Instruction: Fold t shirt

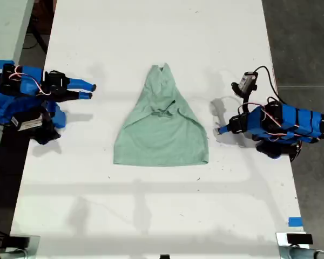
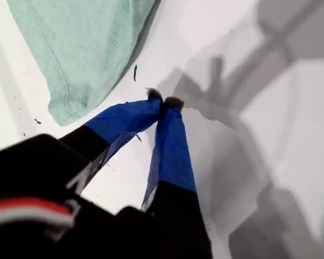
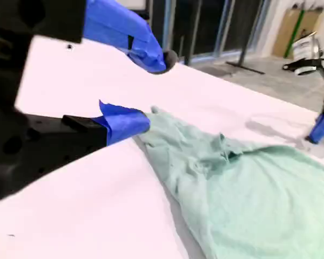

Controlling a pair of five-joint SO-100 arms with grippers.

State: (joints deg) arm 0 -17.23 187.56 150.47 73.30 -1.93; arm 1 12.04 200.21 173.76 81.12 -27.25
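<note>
T shirt [image 1: 162, 127] bunched on counter [image 1: 151, 32], sleeves hidden. My first gripper [image 2: 163, 101] jaws pinched together, empty, shirt corner beside tips. My second gripper [image 3: 156, 89] jaws wide, shirt just beyond.

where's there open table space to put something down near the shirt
Bare table spans the exterior view's bottom, below the t shirt's hem, and the top above its bunched end. It is tighter beside the shirt, where my second gripper and my first gripper sit.

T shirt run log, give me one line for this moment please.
t shirt: bunched, mid-table | my first gripper: shut, empty, beside hem | my second gripper: open, near narrow end
</note>
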